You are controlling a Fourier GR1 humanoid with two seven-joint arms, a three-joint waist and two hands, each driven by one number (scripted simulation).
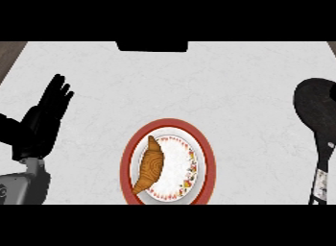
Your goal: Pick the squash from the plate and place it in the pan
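Squash (pixel 150 166) on the plate (pixel 206 158) looks stiff, light, curved; you'd grab mid-body. Left hand (pixel 43 120) fingers released, resting; right hand unseen.

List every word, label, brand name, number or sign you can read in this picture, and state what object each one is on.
None can be read.
The pan has pale marks on its handle: too blurred to read.
The plate carries a red and yellow pattern on its rim, not lettering.
The croissant-shaped food, the counter and the left hand bear no text.
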